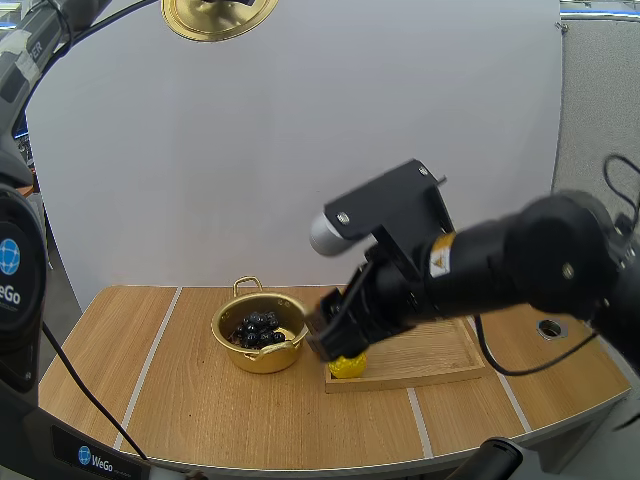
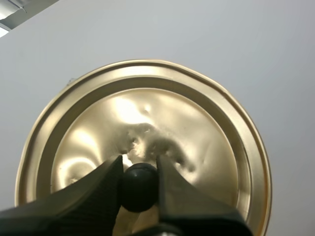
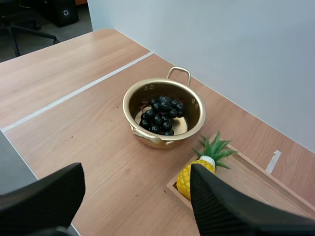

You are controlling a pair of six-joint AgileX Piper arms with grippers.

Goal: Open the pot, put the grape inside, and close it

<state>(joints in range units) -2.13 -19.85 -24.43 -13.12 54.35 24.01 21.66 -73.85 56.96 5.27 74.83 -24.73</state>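
While white WeGo lettering (image 1: 8,295) is showing on the dark arm base (image 1: 15,330) at the high view's left edge, and again low by the table's (image 1: 200,410) near edge, a small yellow warning label (image 1: 437,262) is sitting on the right arm (image 1: 520,265), its print too small to read. The pot (image 3: 147,137) is standing open on the table, just beside the wooden tray (image 3: 256,182), and the grapes (image 3: 160,115) are lying inside it as a dark bunch. A yellow toy pineapple (image 3: 184,179) is sitting in the tray's corner nearest the pot. The left gripper (image 2: 139,164) is pinching the black knob (image 2: 139,189) of the gold lid (image 2: 197,128), holding it high above the table. The right gripper (image 3: 135,169) is hovering over the tray's corner by the pineapple, its fingers (image 3: 216,206) standing wide apart with nothing between them.
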